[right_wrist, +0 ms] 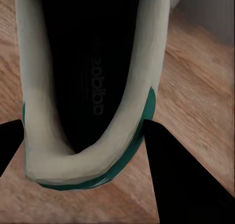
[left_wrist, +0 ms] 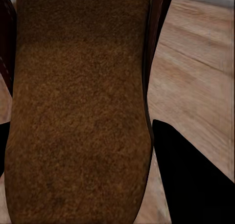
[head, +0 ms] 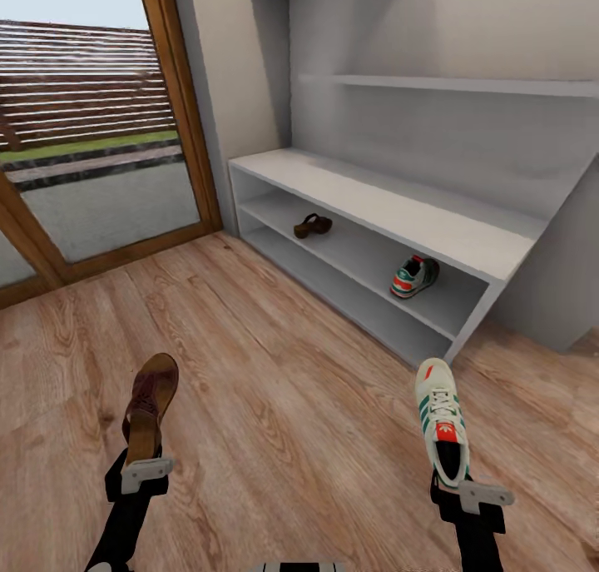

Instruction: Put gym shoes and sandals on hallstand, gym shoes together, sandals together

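Corridor floor (head: 274,414); sandal-clamping left gripper (head: 143,470)

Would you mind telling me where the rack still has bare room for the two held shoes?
The middle shelf is bare between the sandal and the sneaker, and left of the sandal. The bottom shelf and the flat top look bare along their length. Nowhere is crowded.

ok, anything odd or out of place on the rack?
The sandal and gym shoe already on the hallstand sit far apart on the same shelf, without partners. The mates are gripped: sandal in left gripper, shoe in right gripper. Nothing damaged.
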